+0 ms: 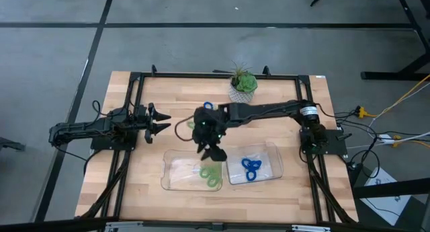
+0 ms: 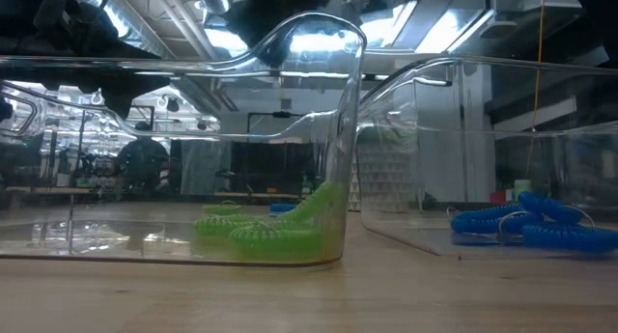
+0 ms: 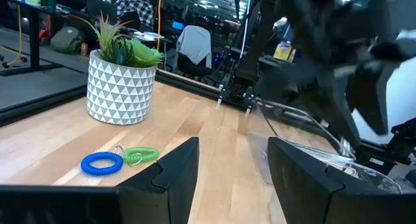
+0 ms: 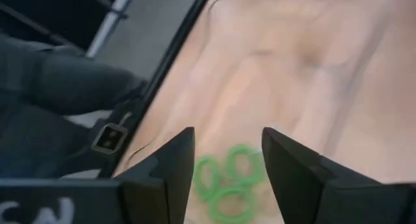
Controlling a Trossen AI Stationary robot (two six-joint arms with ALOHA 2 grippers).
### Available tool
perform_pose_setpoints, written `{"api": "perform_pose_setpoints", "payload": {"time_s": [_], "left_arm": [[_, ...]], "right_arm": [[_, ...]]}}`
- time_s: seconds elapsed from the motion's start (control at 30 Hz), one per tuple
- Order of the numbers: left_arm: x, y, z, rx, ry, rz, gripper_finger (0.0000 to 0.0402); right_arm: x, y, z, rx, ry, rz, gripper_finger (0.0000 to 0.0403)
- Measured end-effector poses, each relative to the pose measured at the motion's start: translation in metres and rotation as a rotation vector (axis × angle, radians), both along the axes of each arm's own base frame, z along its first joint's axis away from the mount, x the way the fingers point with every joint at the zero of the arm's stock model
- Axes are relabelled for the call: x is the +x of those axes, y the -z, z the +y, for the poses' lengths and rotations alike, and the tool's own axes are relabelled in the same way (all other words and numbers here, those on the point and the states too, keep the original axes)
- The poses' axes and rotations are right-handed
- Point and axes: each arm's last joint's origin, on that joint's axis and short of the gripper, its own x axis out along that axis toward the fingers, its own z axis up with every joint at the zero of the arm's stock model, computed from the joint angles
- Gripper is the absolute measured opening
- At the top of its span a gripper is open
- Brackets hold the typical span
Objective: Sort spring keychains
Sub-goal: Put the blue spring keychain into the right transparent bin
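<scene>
**Inspector:** Report clearances around the trays.

**Operator:** I see the right gripper (image 1: 212, 153) hanging over the left clear tray (image 1: 176, 173), near its inner wall, fingers spread with nothing between them. The right clear tray (image 1: 270, 166) sits just beside it, a narrow strip of bare wood between their walls. The left gripper (image 1: 161, 120) waits near the table's left edge, fingers spread, well apart from both trays.

**Inspector:** Counts?

**Operator:** I count three green spring keychains (image 4: 229, 182) in the left tray, bunched in its corner nearest the other tray. The blue spring keychains (image 1: 252, 168) overlap in the right tray; about three, I cannot tell exactly. One loose blue keychain (image 3: 102, 163) and one loose green keychain (image 3: 141, 155) lie slightly apart near the potted plant (image 1: 243, 85).
</scene>
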Motion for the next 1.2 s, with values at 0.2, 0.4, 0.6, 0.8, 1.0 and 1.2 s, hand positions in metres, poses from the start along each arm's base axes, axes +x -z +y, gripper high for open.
{"api": "perform_pose_setpoints", "payload": {"time_s": [0.2,0.4,0.6,0.8,1.0,1.2], "left_arm": [[0.000,0.000,0.000,0.000,0.000,0.000,0.0178],[0.000,0.000,0.000,0.000,0.000,0.000,0.0178],[0.000,0.000,0.000,0.000,0.000,0.000,0.0178],[0.000,0.000,0.000,0.000,0.000,0.000,0.0178],[0.000,0.000,0.000,0.000,0.000,0.000,0.0178],[0.000,0.000,0.000,0.000,0.000,0.000,0.0178]], "right_arm": [[0.000,-0.034,-0.026,-0.165,0.087,-0.082,0.0178],[-0.005,-0.049,-0.054,-0.312,0.243,-0.059,0.0178],[-0.009,-0.044,-0.085,-0.455,0.418,0.019,0.0178],[-0.011,-0.031,-0.113,-0.502,0.500,0.058,0.0178],[-0.009,-0.001,-0.135,-0.505,0.544,0.045,0.0178],[-0.010,0.041,-0.147,-0.499,0.554,0.041,0.0178]]}}
